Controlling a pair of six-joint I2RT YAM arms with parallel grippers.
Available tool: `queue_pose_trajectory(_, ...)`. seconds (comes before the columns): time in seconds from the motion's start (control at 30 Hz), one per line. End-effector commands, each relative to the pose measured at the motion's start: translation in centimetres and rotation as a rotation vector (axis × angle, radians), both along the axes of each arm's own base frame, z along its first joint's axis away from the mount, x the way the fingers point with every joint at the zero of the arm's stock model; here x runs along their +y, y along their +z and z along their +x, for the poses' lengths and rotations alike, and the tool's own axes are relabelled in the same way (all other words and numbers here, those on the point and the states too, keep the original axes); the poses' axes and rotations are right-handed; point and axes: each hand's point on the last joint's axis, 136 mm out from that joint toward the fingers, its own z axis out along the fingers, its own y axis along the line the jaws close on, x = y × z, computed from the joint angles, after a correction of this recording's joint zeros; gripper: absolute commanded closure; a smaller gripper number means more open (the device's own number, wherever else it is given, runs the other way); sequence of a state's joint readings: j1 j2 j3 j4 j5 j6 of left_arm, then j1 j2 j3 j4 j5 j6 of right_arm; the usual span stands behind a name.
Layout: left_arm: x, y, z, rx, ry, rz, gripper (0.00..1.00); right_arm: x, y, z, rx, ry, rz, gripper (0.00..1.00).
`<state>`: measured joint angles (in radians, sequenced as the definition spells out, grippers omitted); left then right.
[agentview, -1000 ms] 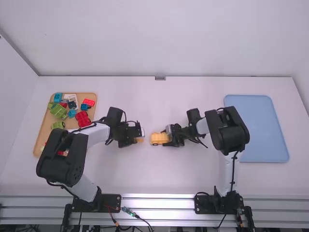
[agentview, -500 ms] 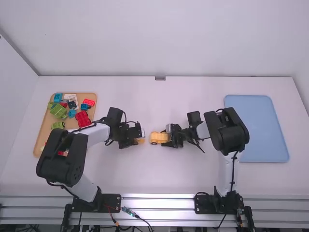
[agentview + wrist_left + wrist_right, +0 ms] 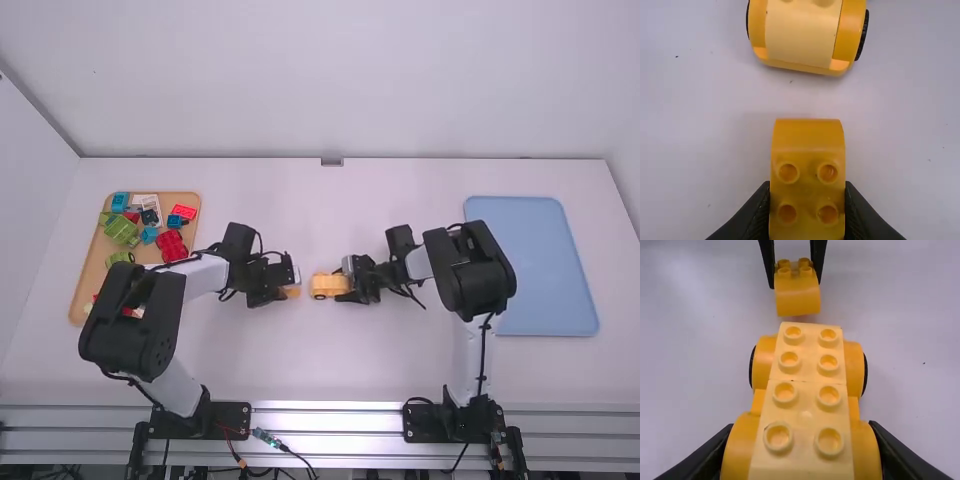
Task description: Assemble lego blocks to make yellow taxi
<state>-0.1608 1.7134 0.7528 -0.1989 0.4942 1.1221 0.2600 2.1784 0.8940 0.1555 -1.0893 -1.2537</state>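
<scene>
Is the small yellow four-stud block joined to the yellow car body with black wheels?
No, bare white table lies between the small block and the yellow car body.

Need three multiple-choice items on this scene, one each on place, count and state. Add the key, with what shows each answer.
1. Where is the flat blue rectangular tray?
A) Left side of the white table
B) Right side
C) Middle

2. How many studs show on the small yellow plastic block in the left claw?
A) Two
B) Six
C) Four

3. How do that block and the yellow wheeled brick car body in the right claw stand?
A) Apart
B) Stacked
C) Touching end to end

Key:
1 B: the high view has it on the right arm's side.
2 C: the left wrist view shows two rows of two.
3 A: table surface shows between them in the left wrist view.
</scene>
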Motion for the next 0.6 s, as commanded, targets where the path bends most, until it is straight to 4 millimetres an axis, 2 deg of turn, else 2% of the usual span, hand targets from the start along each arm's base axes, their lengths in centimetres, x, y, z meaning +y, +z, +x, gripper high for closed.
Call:
queue_pose_trajectory(0.0, -0.2, 0.2, 0.2, 0.008, 0.001, -0.019, 0.76, -0.9, -2.5, -0.8, 0.027, -0.027, -0.094, 0.79)
queue_pose_trajectory(0.03, -0.2, 0.2, 0.2, 0.011, 0.004, -0.018, 0.66, -0.9, -2.5, -0.8, 0.031, -0.034, -0.092, 0.79)
queue_pose_trajectory(0.07, -0.2, 0.2, 0.2, 0.011, 0.003, -0.020, 0.25, -0.9, -2.5, -0.7, 0.034, -0.043, -0.090, 0.79)
queue_pose_trajectory(0.1, -0.3, 0.2, 0.2, 0.012, 0.002, -0.022, 0.01, -0.9, -2.5, -0.7, 0.033, -0.048, -0.089, 0.78)
queue_pose_trajectory(0.27, -0.1, 0.3, 0.7, 0.022, 0.063, -0.025, 0.01, -0.9, -2.5, -0.6, 0.037, -0.065, -0.085, 0.74)
queue_pose_trajectory(0.43, 1.5, 0.0, 2.8, 0.008, 0.243, 0.035, 0.01, -0.9, -2.5, -0.5, 0.037, -0.064, -0.086, 0.74)
queue_pose_trajectory(0.57, 1.3, 0.6, 2.3, 0.049, 0.280, 0.014, 0.01, -0.8, -2.4, -0.3, 0.051, -0.064, -0.090, 0.73)
